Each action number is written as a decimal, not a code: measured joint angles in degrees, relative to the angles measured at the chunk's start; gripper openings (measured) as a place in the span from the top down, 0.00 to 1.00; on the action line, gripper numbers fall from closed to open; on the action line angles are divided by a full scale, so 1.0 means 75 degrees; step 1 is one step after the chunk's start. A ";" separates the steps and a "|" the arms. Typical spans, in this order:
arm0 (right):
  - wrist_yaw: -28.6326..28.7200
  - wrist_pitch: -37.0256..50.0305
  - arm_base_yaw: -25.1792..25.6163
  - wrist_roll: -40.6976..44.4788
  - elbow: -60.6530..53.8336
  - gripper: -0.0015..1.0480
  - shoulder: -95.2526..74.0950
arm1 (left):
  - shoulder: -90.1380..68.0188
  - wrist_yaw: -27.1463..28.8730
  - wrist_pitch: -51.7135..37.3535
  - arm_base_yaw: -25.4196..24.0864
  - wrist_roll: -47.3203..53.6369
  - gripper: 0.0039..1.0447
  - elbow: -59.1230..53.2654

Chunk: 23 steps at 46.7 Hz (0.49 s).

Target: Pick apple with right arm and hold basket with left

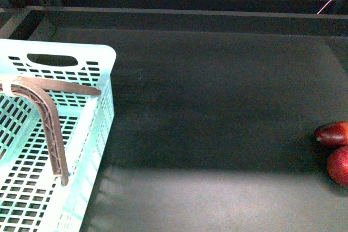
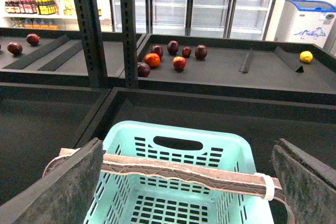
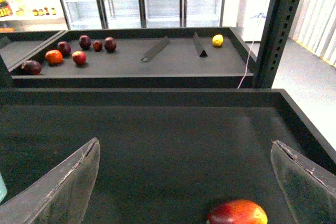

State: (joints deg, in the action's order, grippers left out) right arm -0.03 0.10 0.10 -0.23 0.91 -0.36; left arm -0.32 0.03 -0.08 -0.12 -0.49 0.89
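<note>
Behind the basket [image 2: 173, 135], the bottle labels on the shelf [image 2: 29, 6] are coming through too small to read, and the blue marking on the chest freezer [image 2: 312, 19] is blurring out as well. The left tool [image 2: 182, 182] is hanging right over the basket, released, fingers [image 2: 58, 187] spread wide. The grey-brown handle [image 2: 184, 172] is running across from one finger toward the other. Whether they are touching it, I cannot tell. Moving right across the dark desk [image 1: 217, 107], the apple [image 1: 340, 165] is sitting well apart from the basket, just beside a maroon fruit [image 1: 331, 133]. The right tool [image 3: 182, 182] is hovering over the desk, released and gripping nothing, and the apple [image 3: 236, 214] is showing on the desk between its spread fingers [image 3: 307, 182].
</note>
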 joint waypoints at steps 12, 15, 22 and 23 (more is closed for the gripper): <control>-0.0003 0.0000 0.0000 0.0000 0.0000 0.09 0.0000 | 0.0000 -0.0003 0.0000 0.0000 0.0000 0.06 0.0000; 0.0000 0.0000 0.0000 0.0000 0.0000 0.09 0.0000 | 0.0000 -0.0003 0.0000 0.0000 0.0000 0.06 0.0000; -0.0003 0.0000 0.0000 0.0000 0.0000 0.09 0.0000 | 0.0000 -0.0003 0.0000 0.0000 0.0000 0.06 0.0000; 0.0000 0.0000 0.0003 0.0000 0.0000 0.09 0.0000 | 0.0000 -0.0003 0.0000 0.0000 0.0000 0.06 0.0000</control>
State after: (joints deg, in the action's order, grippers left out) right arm -0.03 0.10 0.12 -0.23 0.91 -0.36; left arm -0.32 0.01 -0.08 -0.12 -0.49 0.89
